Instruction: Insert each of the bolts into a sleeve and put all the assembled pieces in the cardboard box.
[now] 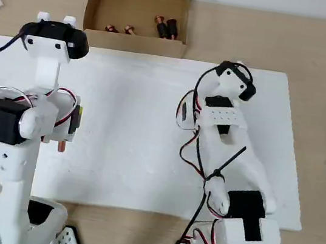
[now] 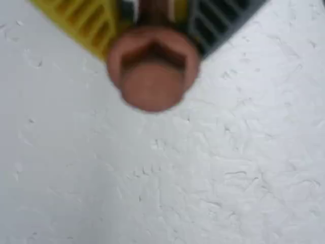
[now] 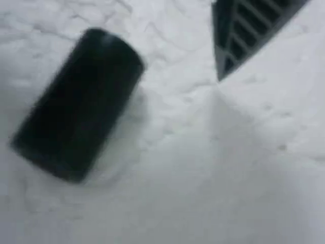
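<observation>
**Copper bolt in the grip, sleeve loose on the foam: what may go wrong**

Left gripper (image 2: 152, 20) is clamping the copper bolt (image 2: 152, 76). Its yellow and dark fingers (image 2: 86, 20) are pinching close together, and the bolt's broad hex end is sticking out past the tips, over the white foam sheet (image 2: 228, 178).

Right gripper (image 3: 203, 46) is standing open and carrying nothing. Its dark finger (image 3: 249, 35) is hanging near the black sleeve (image 3: 76, 107) without touching it. The sleeve is lying on its side on the foam.

Several copper-and-dark pieces (image 1: 165, 27) are sitting in the cardboard box (image 1: 94, 7) beyond the sheet.

Risks, as judged:
- The sleeve is round, so a one-sided nudge is likely sending it rolling away.
- If the jaws are covering the shank, little free length is remaining for the bore, and a tilt is inviting a jam or a dropped bolt.
- The foam may be yielding under any downward push.
</observation>
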You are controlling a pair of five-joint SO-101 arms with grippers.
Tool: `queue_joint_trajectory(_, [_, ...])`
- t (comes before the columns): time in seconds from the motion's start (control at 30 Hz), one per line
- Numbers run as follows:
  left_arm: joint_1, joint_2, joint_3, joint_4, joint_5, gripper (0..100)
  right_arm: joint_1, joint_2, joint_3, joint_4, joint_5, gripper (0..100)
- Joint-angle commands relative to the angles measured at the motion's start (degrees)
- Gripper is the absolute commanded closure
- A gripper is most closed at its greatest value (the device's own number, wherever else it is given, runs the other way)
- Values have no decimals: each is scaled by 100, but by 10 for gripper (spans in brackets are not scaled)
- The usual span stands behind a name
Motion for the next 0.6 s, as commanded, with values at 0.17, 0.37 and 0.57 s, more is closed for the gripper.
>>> queue_joint_trajectory(0.17, [-88, -92, -18, -114, -35, 994, -40, 22, -189, -114, 0, 770])
queue_joint_trajectory(0.37, [-88, -92, -18, -114, -26, 994, -40, 22, -268, -88, 9, 774])
queue_joint_trajectory(0.57, [-88, -84, -18, -114, -18, 994, -40, 22, -268, -88, 229, 775])
